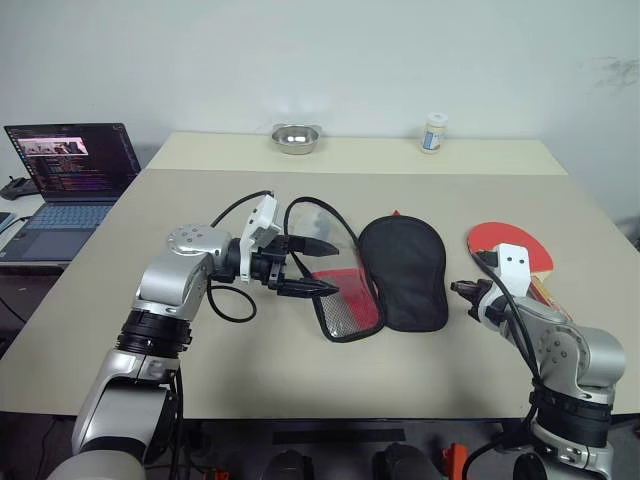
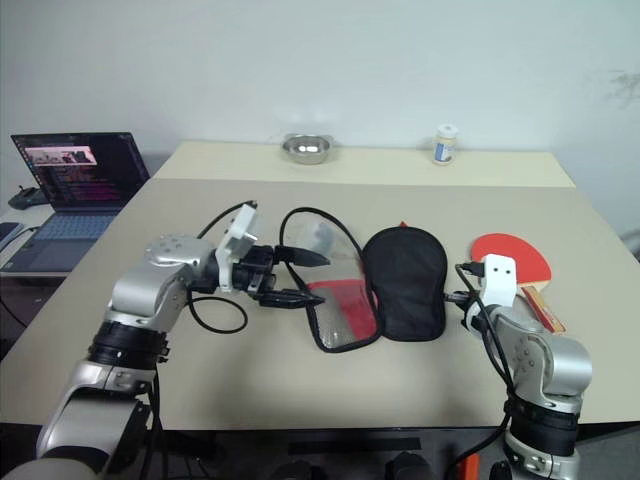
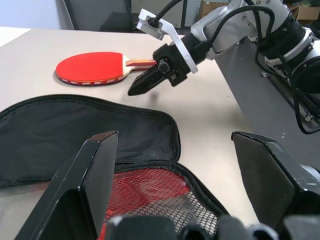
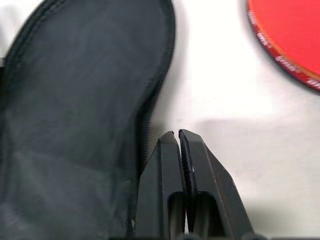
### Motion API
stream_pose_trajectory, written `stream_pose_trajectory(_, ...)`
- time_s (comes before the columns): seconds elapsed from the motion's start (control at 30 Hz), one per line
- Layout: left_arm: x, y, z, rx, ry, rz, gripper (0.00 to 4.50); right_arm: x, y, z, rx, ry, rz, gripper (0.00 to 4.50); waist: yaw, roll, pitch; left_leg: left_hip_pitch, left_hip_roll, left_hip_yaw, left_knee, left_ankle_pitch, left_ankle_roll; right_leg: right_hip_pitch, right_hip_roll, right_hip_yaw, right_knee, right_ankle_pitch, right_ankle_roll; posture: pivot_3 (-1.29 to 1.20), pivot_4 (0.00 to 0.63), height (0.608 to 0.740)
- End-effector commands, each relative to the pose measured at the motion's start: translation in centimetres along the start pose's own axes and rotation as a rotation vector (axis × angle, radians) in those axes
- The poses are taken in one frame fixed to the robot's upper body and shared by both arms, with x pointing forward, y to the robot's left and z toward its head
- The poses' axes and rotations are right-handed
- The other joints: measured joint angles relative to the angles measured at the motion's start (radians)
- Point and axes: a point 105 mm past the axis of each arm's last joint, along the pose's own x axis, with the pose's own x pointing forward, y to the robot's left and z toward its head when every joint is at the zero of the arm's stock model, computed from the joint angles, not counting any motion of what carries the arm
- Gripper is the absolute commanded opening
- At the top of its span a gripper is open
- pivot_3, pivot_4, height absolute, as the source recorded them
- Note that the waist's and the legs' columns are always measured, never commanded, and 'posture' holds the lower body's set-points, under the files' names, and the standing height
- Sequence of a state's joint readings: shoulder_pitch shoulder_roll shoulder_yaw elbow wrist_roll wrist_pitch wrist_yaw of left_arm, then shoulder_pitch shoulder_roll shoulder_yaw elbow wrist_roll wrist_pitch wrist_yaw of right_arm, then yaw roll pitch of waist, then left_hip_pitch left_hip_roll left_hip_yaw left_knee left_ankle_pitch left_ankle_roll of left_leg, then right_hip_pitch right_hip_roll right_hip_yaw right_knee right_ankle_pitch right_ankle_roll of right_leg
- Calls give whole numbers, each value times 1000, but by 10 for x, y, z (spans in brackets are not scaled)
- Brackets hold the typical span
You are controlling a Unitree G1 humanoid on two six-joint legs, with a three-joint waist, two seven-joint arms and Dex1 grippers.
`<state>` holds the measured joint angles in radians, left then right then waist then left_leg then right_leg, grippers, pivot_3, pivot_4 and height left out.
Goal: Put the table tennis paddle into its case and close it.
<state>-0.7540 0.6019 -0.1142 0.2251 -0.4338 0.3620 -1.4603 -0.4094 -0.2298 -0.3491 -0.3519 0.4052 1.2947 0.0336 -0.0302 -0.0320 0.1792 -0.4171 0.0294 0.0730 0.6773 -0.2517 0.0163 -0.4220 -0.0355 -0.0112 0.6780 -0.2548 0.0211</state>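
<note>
The case (image 1: 403, 268) is of black matt cloth with a fine weave; its open half (image 1: 345, 300) has a clear, shiny plastic panel over a black mesh and red lining. The paddle (image 3: 90, 68) has a smooth, matt red rubber face and a wooden handle (image 3: 140, 62). The surface (image 1: 300, 380) is smooth and matt, beige. The bowl (image 1: 295, 138) is polished metal. The fingers (image 4: 192, 165) are of hard black plastic with a dull sheen.
</note>
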Motion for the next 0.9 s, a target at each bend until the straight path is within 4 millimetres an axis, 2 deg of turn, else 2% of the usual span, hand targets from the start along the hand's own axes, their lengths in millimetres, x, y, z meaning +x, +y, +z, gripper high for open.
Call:
stream_pose_trajectory(0.03,1,2,14,65,-17,-4,3941,-9,4,19,-68,-86,43,38,0,0,0,0,0,0,0,0,0,0,0,0,0,0,0,0,150,740)
stream_pose_trajectory(0.13,5,0,16,66,-32,-8,3941,-23,-3,33,-148,-133,77,596,1,0,0,0,0,0,0,0,0,0,0,0,0,0,1,0,150,740)
stream_pose_trajectory(0.27,5,0,18,63,-37,-5,3941,-39,-24,42,-276,-129,83,1984,1,0,0,-1,-1,0,0,0,0,1,0,0,-2,-1,2,0,150,740)
stream_pose_trajectory(0.3,7,1,19,59,-44,-5,3941,-43,-32,42,-300,-111,84,2305,2,0,0,-1,-1,0,0,0,0,1,0,0,-2,-1,2,0,150,740)
stream_pose_trajectory(0.33,8,1,20,57,-49,-6,3941,-47,-41,43,-319,-98,74,2374,2,0,0,-1,-1,0,0,0,0,1,0,-1,-3,-1,2,0,150,740)
stream_pose_trajectory(0.37,11,1,21,57,-52,-9,3941,-49,-53,45,-336,-87,49,2817,2,0,0,-1,-1,0,-1,0,0,1,0,-1,-3,-1,2,0,150,740)
stream_pose_trajectory(0.43,18,3,22,56,-54,-18,3941,-51,-78,49,-332,-76,-4,3263,4,0,0,-1,-1,0,-1,0,0,1,0,-1,-3,-1,2,0,150,740)
stream_pose_trajectory(0.53,30,6,22,60,-41,-33,3941,-48,-109,47,-306,-32,-54,4307,5,0,0,0,-1,0,0,0,0,2,0,0,-4,-1,3,0,150,740)
stream_pose_trajectory(0.67,39,12,25,66,-33,-25,3941,-38,-135,45,-248,-20,-129,4307,1,0,0,0,-1,1,0,0,0,2,2,1,-4,-1,3,0,150,740)
stream_pose_trajectory(0.9,44,17,28,69,-39,21,3941,-11,-139,35,-207,-7,-83,4307,-2,0,1,0,0,1,0,0,0,1,3,2,-3,-1,3,0,150,740)
